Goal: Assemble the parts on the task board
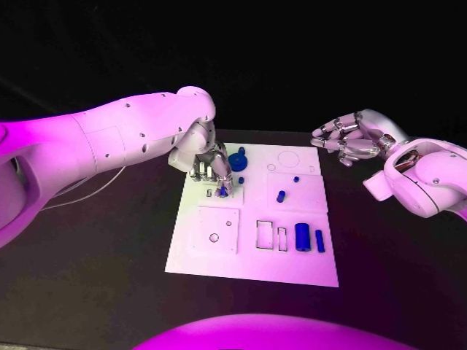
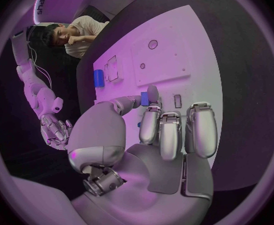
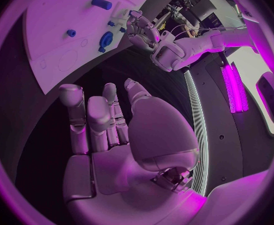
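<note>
The white task board (image 1: pixel 255 255) lies in the middle of the black table. My left hand (image 1: pixel 207 166) reaches down over its far left part and pinches a small blue part (image 1: pixel 223 191) between thumb and a finger, above the board's surface; the left wrist view shows that blue part (image 2: pixel 143 99) at the fingertips. My right hand (image 1: pixel 347 138) hovers above the board's far right corner, fingers loosely bent and holding nothing. Other blue parts lie on the board: a round one (image 1: pixel 238 158), a short peg (image 1: pixel 281 195) and a thick cylinder (image 1: pixel 302 237).
A thin blue bar (image 1: pixel 319 240) lies beside the thick cylinder, next to two rectangular slots (image 1: pixel 265 233). A square plate with a small hole (image 1: pixel 217 229) sits at the board's left. Black table surrounds the board on all sides.
</note>
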